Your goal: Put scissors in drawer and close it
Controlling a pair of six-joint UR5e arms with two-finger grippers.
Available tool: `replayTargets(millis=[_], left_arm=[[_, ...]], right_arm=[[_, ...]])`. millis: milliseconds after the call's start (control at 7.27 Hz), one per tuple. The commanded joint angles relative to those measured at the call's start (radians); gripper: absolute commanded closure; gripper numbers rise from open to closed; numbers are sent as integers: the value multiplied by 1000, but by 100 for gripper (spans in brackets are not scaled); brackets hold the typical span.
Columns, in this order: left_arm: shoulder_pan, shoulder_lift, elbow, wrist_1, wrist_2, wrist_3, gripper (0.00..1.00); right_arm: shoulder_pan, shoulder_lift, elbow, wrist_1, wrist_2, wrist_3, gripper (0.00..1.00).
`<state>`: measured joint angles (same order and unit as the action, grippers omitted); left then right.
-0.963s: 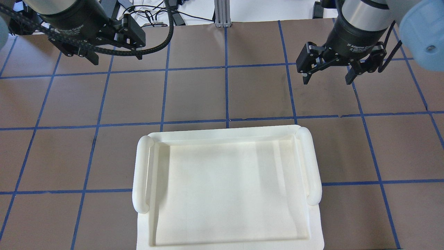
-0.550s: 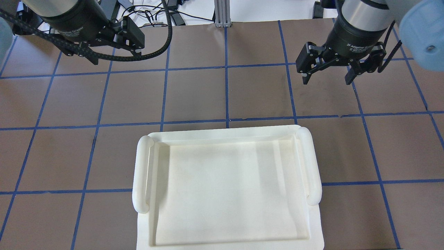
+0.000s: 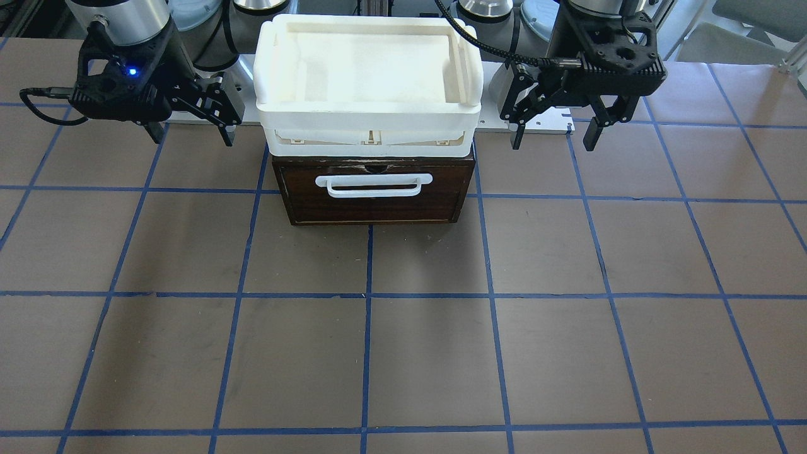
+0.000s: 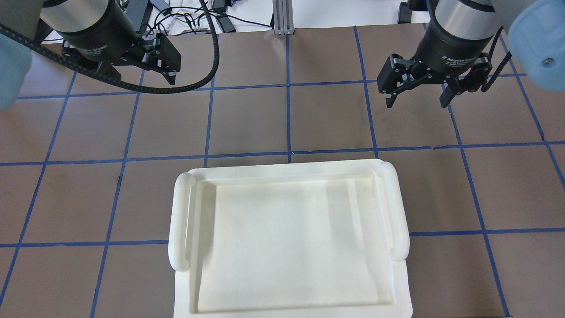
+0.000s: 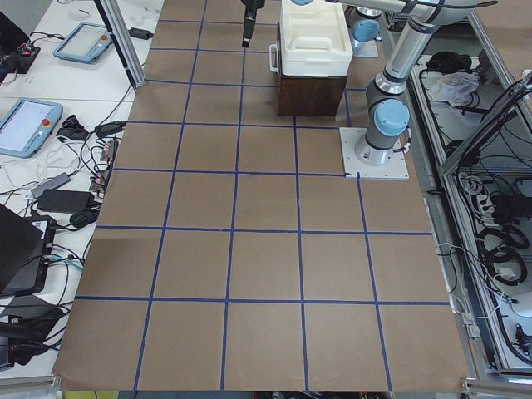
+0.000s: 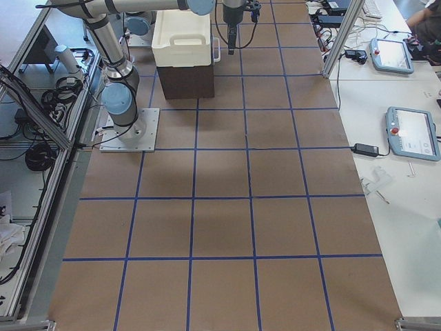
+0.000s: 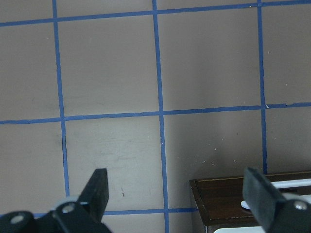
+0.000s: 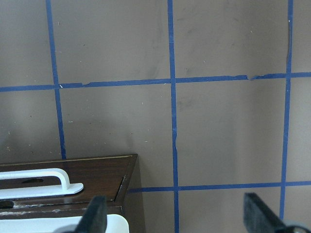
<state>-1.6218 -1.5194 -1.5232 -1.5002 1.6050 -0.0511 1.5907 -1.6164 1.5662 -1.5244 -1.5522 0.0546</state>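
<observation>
Exterior front-facing: shows the drawer (image 3: 372, 203) pushed in, its dark front flush with the brown case and a white handle (image 3: 373, 183) across it. Shows a white tray (image 3: 369, 133) resting on top of the case, at the robot's edge of the brown worktop (image 3: 441, 353) with its blue grid. Cannot tell where the scissors lie.

Places the left gripper (image 3: 553, 137) just beside the tray on the view's right, hanging above the worktop, with fingers (image 3: 515, 135) spread wide and nothing between them. Places the right gripper (image 3: 191, 135) on the tray's other side at about the same height, likewise with fingers (image 3: 227, 133) spread and holding nothing. Puts neither gripper in touch with drawer, handle or tray.

Overhead exterior: looks straight down into the tray, which hides the drawer beneath. Sets both grippers beyond the tray's far rim, the left toward the top left corner, the right toward the top right, well apart from each other.

Left wrist-mounted: frames two dark fingertips held apart over bare worktop, with a corner of the drawer front and one end of the handle at lower right, under the right-hand fingertip.

Right wrist-mounted: frames the same spread pair over the grid, with the drawer front and the handle's other end at lower left.
</observation>
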Motion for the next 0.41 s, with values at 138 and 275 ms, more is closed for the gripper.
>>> replayTargets(millis=[138,275], left_arm=[[14,-1,-6,-64,-42,-35,0],[14,-1,-9,-63,-42,-27,0]], right_arm=[[0,1,0,1,6,-1,0],[0,1,0,1,6,-1,0]])
